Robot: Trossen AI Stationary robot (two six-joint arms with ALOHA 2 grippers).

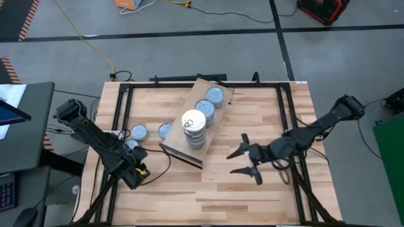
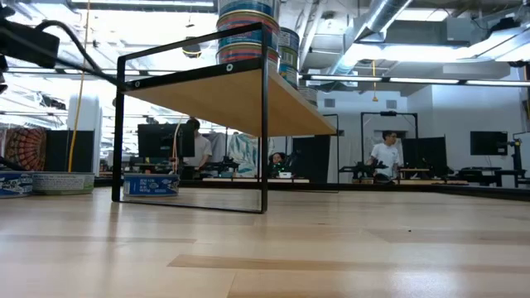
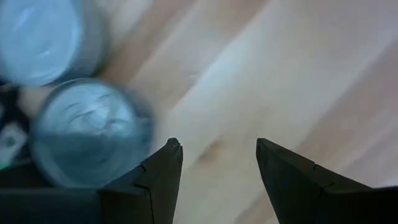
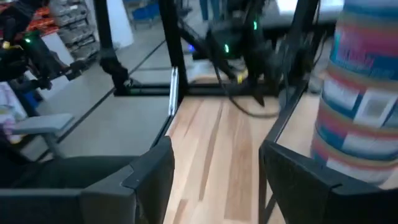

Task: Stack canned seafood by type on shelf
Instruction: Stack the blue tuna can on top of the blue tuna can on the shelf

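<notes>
Here, my two arms reach in from opposite sides of the slatted table (image 1: 252, 195), and neither holds anything. My left arm comes in from the left edge, bent at the elbow and angled toward the near-left part of the table; my left gripper (image 3: 217, 162) points down at the wood, its two dark fingers (image 3: 155, 180) spread with bare wood showing between them. Just beside those fingers lies a blue-grey tin (image 3: 87, 134), with a second one (image 3: 43, 37) close behind it; I touch neither. From above, two such loose tins (image 1: 138, 132) sit on the table left of the shelf (image 1: 189, 101), near my left arm. My right arm stretches in from the far right, long and raised, its wrist turned so that my right gripper (image 1: 243, 157) faces the shelf from the side, jaws spread wide and apart from everything. The shelf is a light-wood board on a black frame, set slantwise in the middle of the table. On its near end stands a tall stack of tins (image 1: 194, 129) topped by a pale pull-tab lid, and farther along the board sit blue-grey topped tins (image 1: 209, 101) in a short row. Past my right fingers (image 4: 149, 180), the striped side of that tall stack (image 4: 360, 106) rises close by, not touched.
</notes>
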